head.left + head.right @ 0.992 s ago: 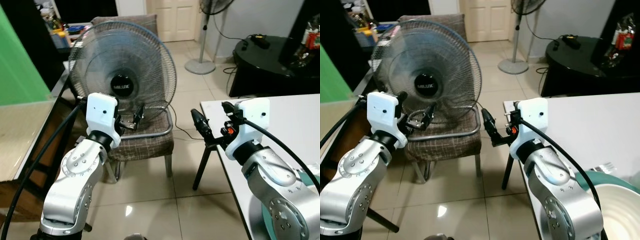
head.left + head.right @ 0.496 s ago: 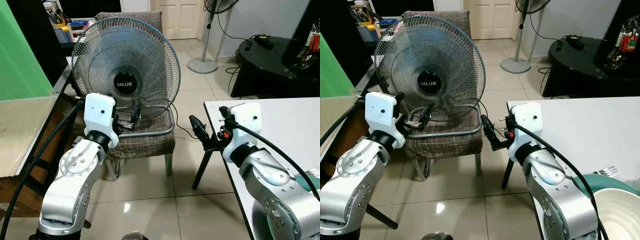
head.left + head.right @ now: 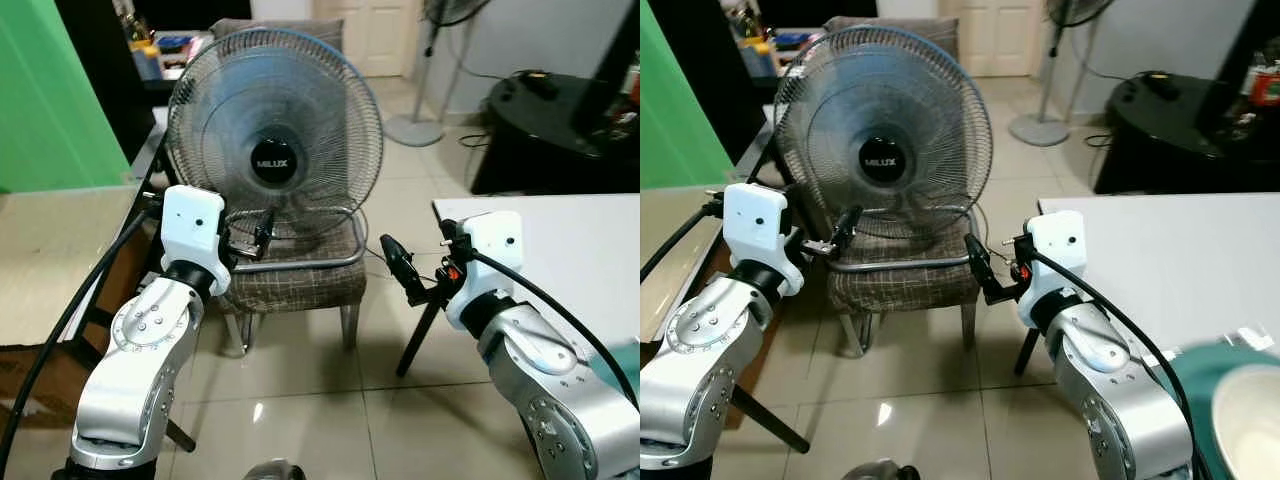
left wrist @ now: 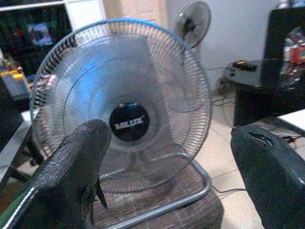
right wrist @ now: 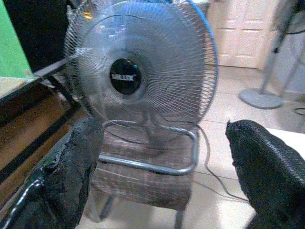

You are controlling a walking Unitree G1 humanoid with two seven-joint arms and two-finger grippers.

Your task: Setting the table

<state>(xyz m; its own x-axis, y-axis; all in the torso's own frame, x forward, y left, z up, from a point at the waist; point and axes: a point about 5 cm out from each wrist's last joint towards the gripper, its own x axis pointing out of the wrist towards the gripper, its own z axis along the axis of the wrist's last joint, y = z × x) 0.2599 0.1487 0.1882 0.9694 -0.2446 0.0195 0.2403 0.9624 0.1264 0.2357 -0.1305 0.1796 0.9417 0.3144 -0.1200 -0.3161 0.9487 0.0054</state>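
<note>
Hovering empty and wide open, left claw (image 3: pixel 262 226), right claw (image 3: pixel 398 262), white table (image 3: pixel 1200 250) edge, teal plate (image 3: pixel 1200 375) blurred.

Brown checked chair (image 3: pixel 300 285), white table (image 3: pixel 1180 250)

At the near right corner of the desk (image 3: pixel 1200 250) we see a teal plate (image 3: pixel 1185 375) and a pale bowl (image 3: pixel 1250 420), both smeared by blur and cut off by the picture's edge. The desk runs out of the picture on its right. Behind the plate a small bright thing is too blurred for us to name. The fan (image 3: pixel 275 135) hides the back of the chair (image 3: pixel 295 285). In the wrist views, the picture's edge cuts off the fingers of each end effector.
</note>
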